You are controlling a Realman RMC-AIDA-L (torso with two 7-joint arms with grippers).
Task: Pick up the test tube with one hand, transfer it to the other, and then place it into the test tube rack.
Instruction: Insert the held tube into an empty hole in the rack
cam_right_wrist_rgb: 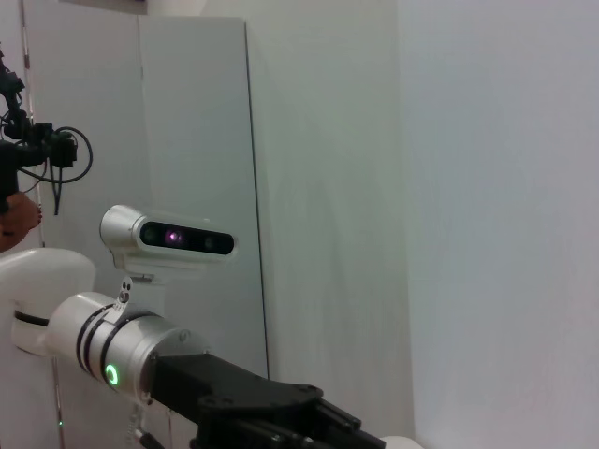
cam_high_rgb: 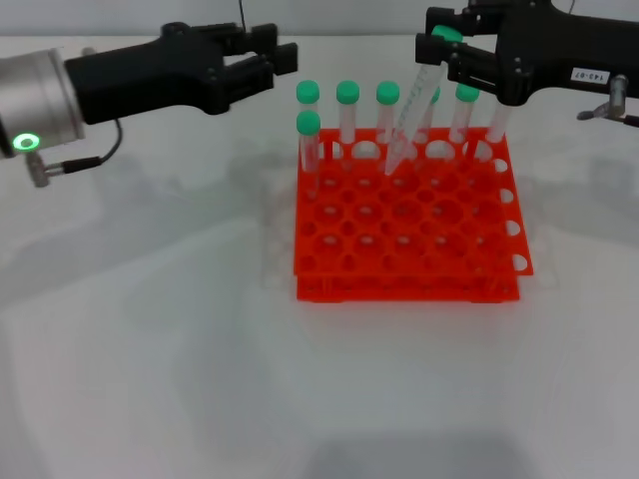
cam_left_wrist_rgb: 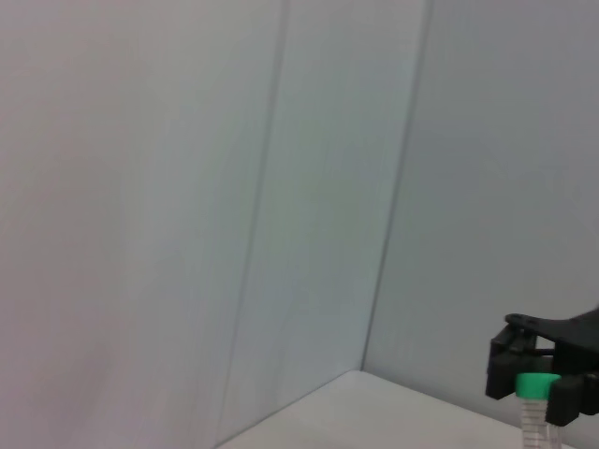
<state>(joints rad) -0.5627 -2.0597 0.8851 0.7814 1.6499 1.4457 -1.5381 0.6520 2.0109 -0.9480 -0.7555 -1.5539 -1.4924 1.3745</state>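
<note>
- Gripping: right gripper (cam_high_rgb: pixel 451 48), fingers clamped on the green cap of the test tube (cam_high_rgb: pixel 411 115), near the counter's far edge.
- Test tube: tilted, lower end at the back rows of the test tube rack (cam_high_rgb: pixel 404 225).
- Left gripper (cam_high_rgb: pixel 268 62): fingers parted, holding nothing, near the far edge, just left of the middle.
- Other green-capped tubes (cam_high_rgb: pixel 347 118): upright in the rack.

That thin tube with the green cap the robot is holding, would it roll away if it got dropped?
Probably: the test tube looks round and smooth, so it would likely roll. It seems stiff, hanging straight though tilted from the right gripper. Clear and apparently empty, it is probably light.
</note>
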